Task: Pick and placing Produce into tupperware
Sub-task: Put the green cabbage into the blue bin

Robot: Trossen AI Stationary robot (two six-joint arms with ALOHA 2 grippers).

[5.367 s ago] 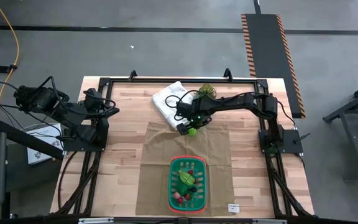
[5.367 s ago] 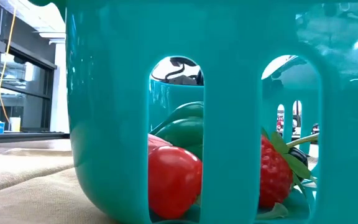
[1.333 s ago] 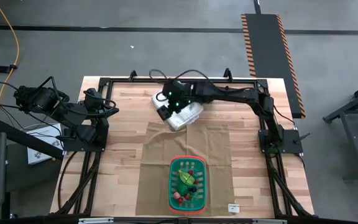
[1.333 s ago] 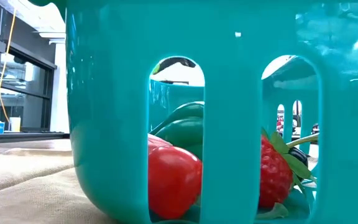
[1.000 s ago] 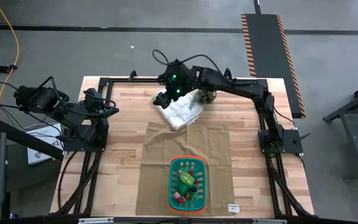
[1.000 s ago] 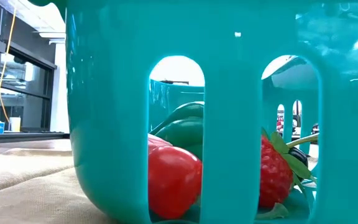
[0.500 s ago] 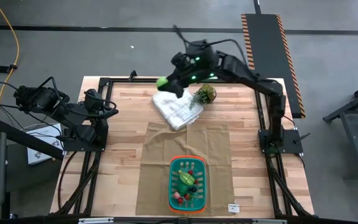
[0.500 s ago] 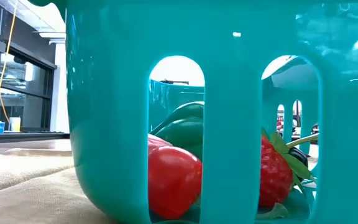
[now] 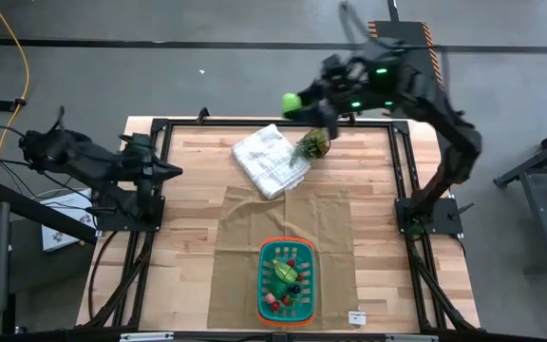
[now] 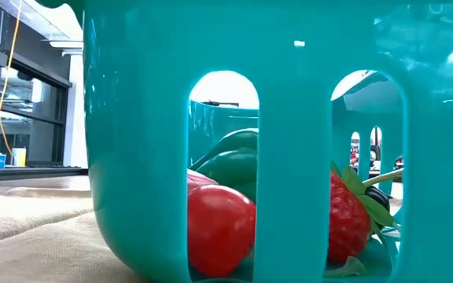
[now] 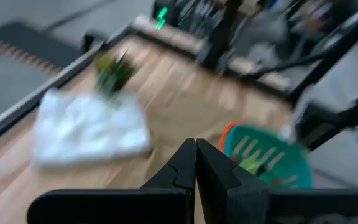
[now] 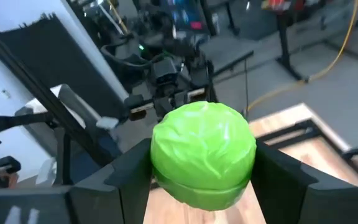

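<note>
My right gripper (image 9: 299, 103) is raised high over the table's far edge and is shut on a round, light green, cabbage-like piece of produce (image 12: 204, 152). The tupperware (image 9: 286, 280), a green basket with a red-orange rim, stands near the front edge on a tan mat. It holds several pieces of produce, among them a red tomato (image 10: 219, 228), a strawberry (image 10: 346, 220) and dark green pieces (image 10: 230, 161). My left gripper (image 11: 196, 163) is shut with nothing in it, held back at the table's left side (image 9: 171, 171). My right gripper pinches the green ball between its two fingers, one on each side (image 12: 159, 158). The fingers (image 12: 120, 177) lie about level and point toward the table's left. The ball is lifted clear, high above the table.
A folded white cloth (image 9: 271, 160) lies at the far middle of the table, with a small leafy potted plant (image 9: 313, 144) just to its right. The tan mat (image 9: 283, 237) covers the middle. The black frame rail (image 9: 273, 122) runs along the far edge.
My right gripper has risen steeply from just above the white cloth, carrying the green ball clear of everything. My left gripper has tipped up a little in place.
</note>
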